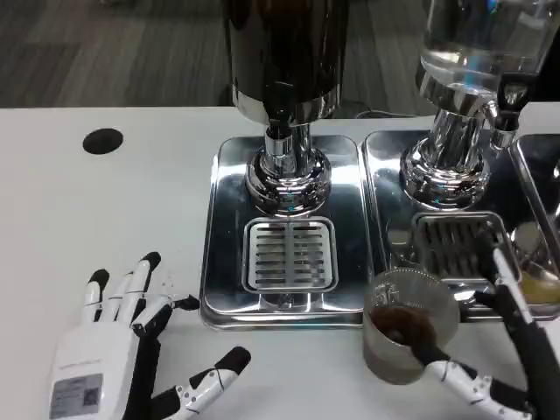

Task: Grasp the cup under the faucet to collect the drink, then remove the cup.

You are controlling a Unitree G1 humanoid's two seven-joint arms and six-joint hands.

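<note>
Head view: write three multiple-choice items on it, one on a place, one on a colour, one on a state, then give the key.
1. Where does the cup stand?
A. on the left drip grate
B. on the white table, in front of the right tray
C. on top of a dispenser

2. What colour is the drink in the cup?
A. dark brown
B. green
C. clear

3. How is the left hand?
A. gripping the cup
B. pressing a faucet
C. empty, fingers spread, over the table

Key: 1 B, the cup sits on the table by the tray's front edge. 2 A, the liquid looks dark brown. 3 C, the left hand holds nothing, far from the cup.
</note>
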